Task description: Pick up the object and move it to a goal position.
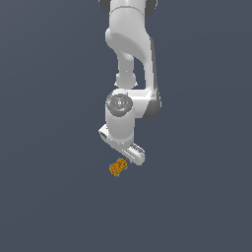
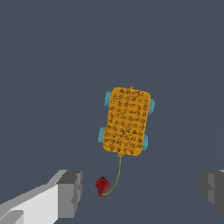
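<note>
Grey finger pads (image 2: 70, 192) of the gripper (image 2: 142, 192) frame the near edge of the wrist view, one on each side, spread wide with only a small red dot and the end of its cord between them. Beyond them lies the orange-brown textured block (image 2: 127, 121), oblong, with four cyan specks at its edges that read as small wheels; it sits at about 12 o'clock from the midpoint between the fingers, outside their span, not touched by either. A thin yellowish cord runs from the block's near end to a small dark red dot (image 2: 101, 186), which lies just beside the inner face of one finger pad, at roughly 7 o'clock from the block. In the exterior view the white Panda arm (image 1: 129, 59) reaches down from the top, and its gripper (image 1: 129, 153) hangs over the block (image 1: 118, 168), which shows at about 7 o'clock from the hand, just beside it; the red dot is not discernible there. Judged risk: the block is off-centre from the open fingers, so a straight descent would likely close short of the block or bring a pad down on the block's end and push it aside. Its long axis also looks slightly skewed to the finger line, so a grip taken without realignment may clip a corner and twist the block. The wheel-like specks suggest it could roll if nudged.
</note>
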{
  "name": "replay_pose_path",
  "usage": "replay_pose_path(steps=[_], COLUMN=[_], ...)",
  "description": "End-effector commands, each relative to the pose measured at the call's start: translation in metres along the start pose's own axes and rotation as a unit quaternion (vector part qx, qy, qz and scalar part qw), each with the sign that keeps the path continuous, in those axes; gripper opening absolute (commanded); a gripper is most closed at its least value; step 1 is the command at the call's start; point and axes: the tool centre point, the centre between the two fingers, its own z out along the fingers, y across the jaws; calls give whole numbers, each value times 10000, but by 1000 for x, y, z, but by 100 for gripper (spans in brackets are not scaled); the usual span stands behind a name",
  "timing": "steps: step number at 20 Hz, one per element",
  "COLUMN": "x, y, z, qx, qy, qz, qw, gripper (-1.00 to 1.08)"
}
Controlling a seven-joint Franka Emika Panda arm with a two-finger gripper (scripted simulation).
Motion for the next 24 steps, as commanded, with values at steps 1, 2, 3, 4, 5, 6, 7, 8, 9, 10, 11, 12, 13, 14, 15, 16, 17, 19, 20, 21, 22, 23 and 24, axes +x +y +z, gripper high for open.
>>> replay_pose_path(steps=[1,2,3,4,5,6,7,8,9,10,11,12,13,14,15,16,17,19,20,21,22,23,24], x=[2,3,3,4,4,5,5,5,6,6,6,6,6,6,6,6,6,6,6,6,5,5,5], y=[-2,-3,-4,-4,-5,-6,-6,-6,-7,-7,-7,-7,-7,-7,-7,-7,-7,-7,-7,-7,-7,-7,-6], z=[9,12,15,17,19,21,23,25,26,27,28,29,29,29,29,29,30,35,38,42,47,52,58], qx=[-9,-13,-17,-20,-23,-26,-29,-31,-33,-35,-36,-37,-37,-38,-38,-38,-38,-38,-38,-38,-38,-38,-38], qy=[-5,-7,-8,-10,-11,-12,-13,-13,-14,-14,-14,-14,-14,-14,-16,-16,-16,-16,-16,-16,-16,-16,-16], qz=[271,359,439,513,579,639,691,736,774,806,830,847,858,861,838,838,838,842,842,845,845,850,853], qw=[9996,9994,9990,9987,9983,9980,9976,9973,9970,9967,9965,9964,9963,9963,9965,9965,9965,9964,9964,9964,9964,9964,9963], gripper=[100,100,100,100,100,100,100,100,100,100,100,100,100,100,100,100,100,100,100,100,100,100,100])
